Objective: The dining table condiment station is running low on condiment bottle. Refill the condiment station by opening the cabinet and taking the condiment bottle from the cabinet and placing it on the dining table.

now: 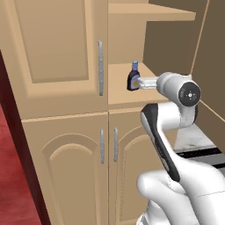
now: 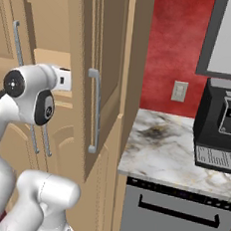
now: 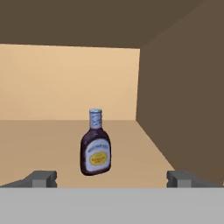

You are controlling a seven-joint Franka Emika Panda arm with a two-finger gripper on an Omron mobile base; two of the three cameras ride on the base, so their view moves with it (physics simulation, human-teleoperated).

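Gripper [image 3: 111,179] wide open; condiment bottle [image 3: 95,146] upright on cabinet [image 1: 57,66] shelf

From behind and left of the arm, we are looking forward and down at the cabinet [image 1: 66,132], close up, into its open compartment. From behind and right, we are facing the same cabinet [image 2: 105,136] past its swung-out door, with a marble counter [image 2: 169,152] alongside. From the hand, we are looking level along the shelf at the condiment bottle [image 3: 95,146], standing near.
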